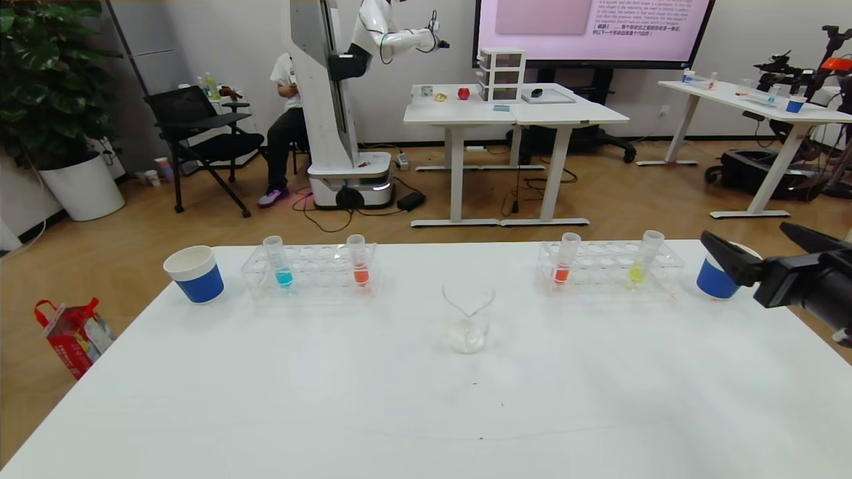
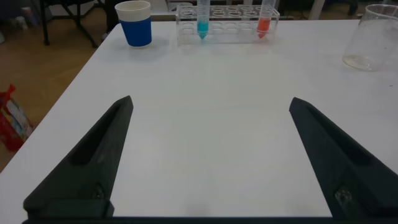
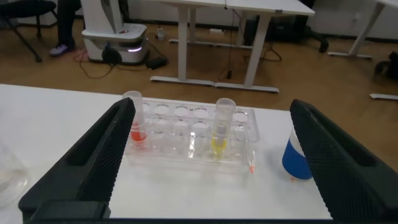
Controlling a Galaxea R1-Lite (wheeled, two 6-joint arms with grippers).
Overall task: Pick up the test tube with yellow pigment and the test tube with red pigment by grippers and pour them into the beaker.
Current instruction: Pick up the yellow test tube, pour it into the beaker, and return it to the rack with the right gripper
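On the white table (image 1: 399, 399), going from the robot's left, a blue-and-white paper cup (image 1: 194, 273) stands beside a clear plastic rack (image 1: 309, 269) that keeps a slim tube of blue liquid (image 1: 277, 261) and a slim clear tube of red-orange liquid (image 1: 358, 260) upright so nothing spills. The left gripper (image 2: 211, 155) is out of the head view; its wrist camera shows both black fingers spread wide with only bare tabletop between them, that rack well ahead of the tips, so it looks parked. The small clear glass beaker (image 1: 468, 315) sits alone mid-table, between the two racks, probably so either arm can pour into it. Farther right, a second clear rack (image 1: 609, 268) holds the test tube with red pigment (image 1: 566, 259) and the slim clear test tube with yellow pigment (image 1: 645, 257), both upright. The right gripper (image 3: 211, 155) hangs wide open and empty, the yellow tube ahead of it and roughly centred between the fingers, apparently lined up for a grasp. A second blue paper cup (image 1: 715, 281) stands just beyond that rack, partly behind the right arm.
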